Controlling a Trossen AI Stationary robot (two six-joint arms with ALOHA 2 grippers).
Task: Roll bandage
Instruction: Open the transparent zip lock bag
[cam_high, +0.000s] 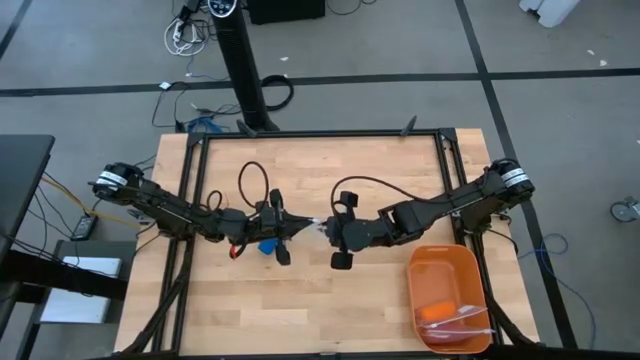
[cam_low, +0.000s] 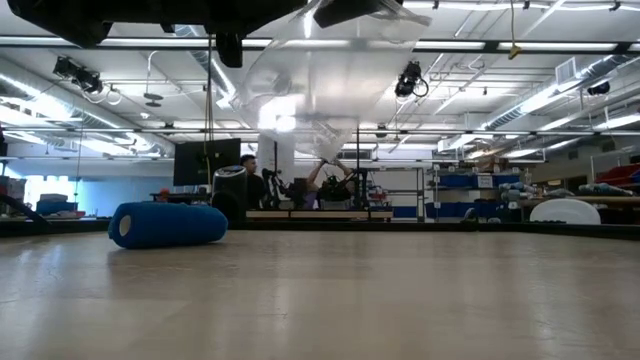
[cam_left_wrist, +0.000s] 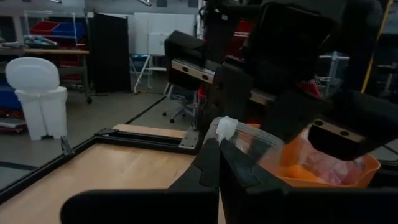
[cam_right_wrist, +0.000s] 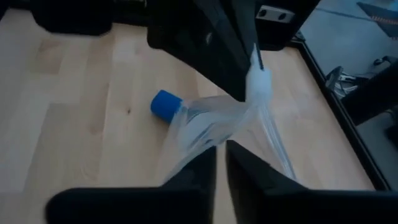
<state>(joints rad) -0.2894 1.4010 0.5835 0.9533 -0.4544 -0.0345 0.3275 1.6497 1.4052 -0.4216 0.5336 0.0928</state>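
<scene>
The bandage (cam_high: 268, 245) is a short blue roll lying on its side on the wooden table (cam_high: 330, 310); the low view shows it (cam_low: 165, 224) and the right wrist view (cam_right_wrist: 165, 104) too. Above the roll a clear plastic bag (cam_right_wrist: 208, 124) is held up between my two grippers, which face each other over the table's middle. My left gripper (cam_high: 296, 229) is shut on the bag from the left. My right gripper (cam_high: 322, 231) is slightly open at it from the right. In the low view the bag (cam_low: 320, 80) hangs well above the tabletop. My left gripper pinches a bunched white bit of the bag's edge (cam_left_wrist: 227, 129) between its two fingertips. It comes in about level from the table's left. The bag is lifted clear of the table. My right gripper has its fingertips a little apart at the clear film of the bag (cam_right_wrist: 208, 144), close below the left gripper's hold. It slants down from the table's right. How many layers it has, I cannot tell. The film runs crumpled between the two grippers.
An orange plastic tray (cam_high: 455, 262) stands at the table's near right corner with an orange piece and some clear wrapping inside. Black rails (cam_high: 320, 135) frame the table. Bare wood lies along the near edge.
</scene>
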